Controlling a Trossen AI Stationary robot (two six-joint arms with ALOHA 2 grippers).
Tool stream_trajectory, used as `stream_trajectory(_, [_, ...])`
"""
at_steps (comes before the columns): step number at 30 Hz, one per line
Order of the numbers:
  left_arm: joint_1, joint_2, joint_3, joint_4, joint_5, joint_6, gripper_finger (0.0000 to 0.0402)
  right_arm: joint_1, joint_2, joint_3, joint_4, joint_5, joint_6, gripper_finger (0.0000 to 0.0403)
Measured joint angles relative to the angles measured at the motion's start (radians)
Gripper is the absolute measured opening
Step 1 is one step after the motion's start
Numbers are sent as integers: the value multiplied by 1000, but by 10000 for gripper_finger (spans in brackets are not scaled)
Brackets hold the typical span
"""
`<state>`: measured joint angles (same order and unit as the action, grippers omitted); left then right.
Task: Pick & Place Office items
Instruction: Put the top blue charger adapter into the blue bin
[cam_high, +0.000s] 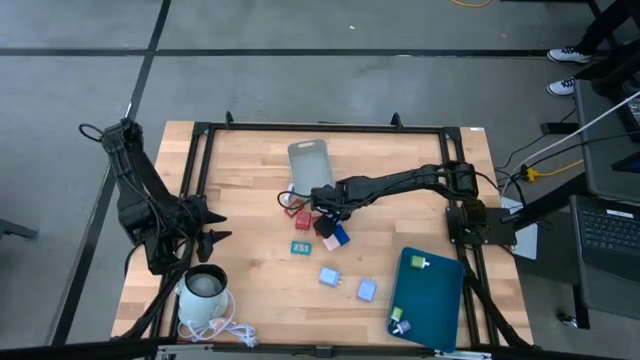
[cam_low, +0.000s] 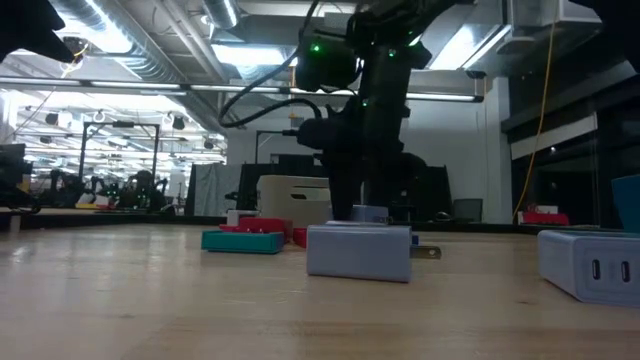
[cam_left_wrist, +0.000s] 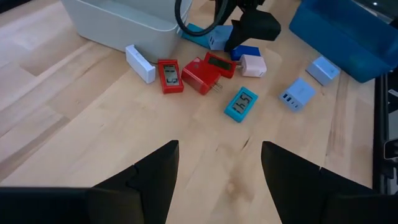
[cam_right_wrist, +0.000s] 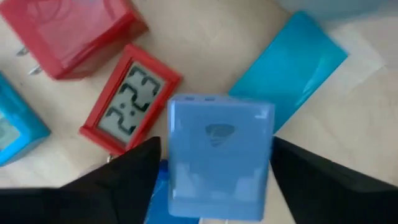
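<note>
1. Red pieces: three show in the left wrist view, clustered just in front of the grey bin (cam_left_wrist: 118, 25). They are a small red clock (cam_left_wrist: 168, 75), a red charger block (cam_left_wrist: 200, 76) and a second red clock (cam_left_wrist: 220, 64).
2. One teal clock (cam_left_wrist: 240, 104) lies a little apart from the red ones, toward the left arm.
3. One pink-white block (cam_left_wrist: 254, 65) sits just beside a dark blue block (cam_left_wrist: 246, 52), under the right arm's wrist.
4. Two light blue chargers (cam_high: 330, 277) and (cam_high: 367, 291) lie between the cluster and the dark-teal tray (cam_high: 440, 320).
5. One white block (cam_left_wrist: 140, 63) rests against the bin's wall.
6. On the tray lie a green piece (cam_high: 419, 264) near its far end and a couple of small pieces (cam_high: 399, 322) at its near end; their colours are hard to tell.
7. The right gripper (cam_right_wrist: 214, 168) is down over the cluster, its fingers spread on either side of a blue charger block (cam_right_wrist: 219, 155); I cannot tell whether they press on it.
8. The left gripper (cam_left_wrist: 217, 168) waits near the mug (cam_high: 205, 290), fingers partly open and empty.
</note>
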<state>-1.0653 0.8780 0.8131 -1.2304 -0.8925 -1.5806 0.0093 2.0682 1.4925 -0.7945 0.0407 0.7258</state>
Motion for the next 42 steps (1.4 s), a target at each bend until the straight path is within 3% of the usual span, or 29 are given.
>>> stream_trajectory(5, [0,0,0,-1,-8,-3,223,-5,0,0,1,-31,-2,205])
stream_trajectory(11, [0,0,0,-2,-29,-7,223,-15,-28,0,1,-40,20,208])
stream_trajectory(18, [0,1,0,-3,-45,-6,223,-17,-170,0,-11,-55,25,208])
stream_trajectory(26, [0,1,0,-3,-81,-5,223,122,-402,0,-129,112,120,208])
stream_trajectory(33, [0,1,0,-3,-96,24,223,386,-481,0,-319,311,450,208])
stream_trajectory(42, [0,-62,0,30,-52,176,223,674,-472,-91,-354,332,977,208])
